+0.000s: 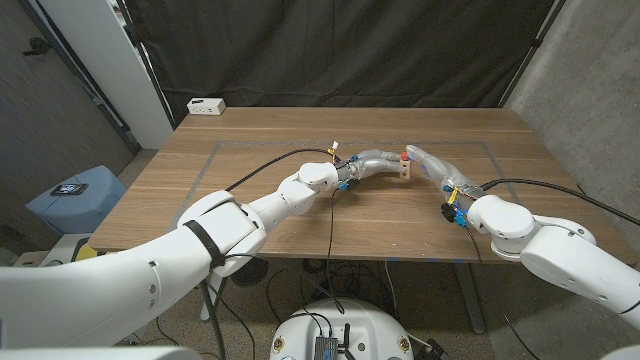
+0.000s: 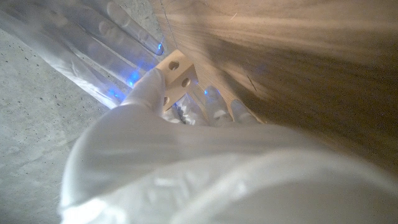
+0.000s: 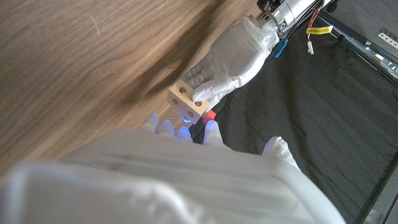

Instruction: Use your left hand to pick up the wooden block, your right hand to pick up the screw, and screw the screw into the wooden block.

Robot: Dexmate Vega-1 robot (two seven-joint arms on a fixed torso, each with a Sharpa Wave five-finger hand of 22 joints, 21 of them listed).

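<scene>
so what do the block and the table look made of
Block: pale unfinished wood by the look, matte, with round drilled holes in its faces. Table: brown wood or wood-look laminate, with plank seams and streaky grain and a slight sheen; which of the two I cannot tell.

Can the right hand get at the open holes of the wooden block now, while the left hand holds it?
Probably yes: the left hand grips the wooden block with its holes uncovered, and the right hand is beside it.
</scene>
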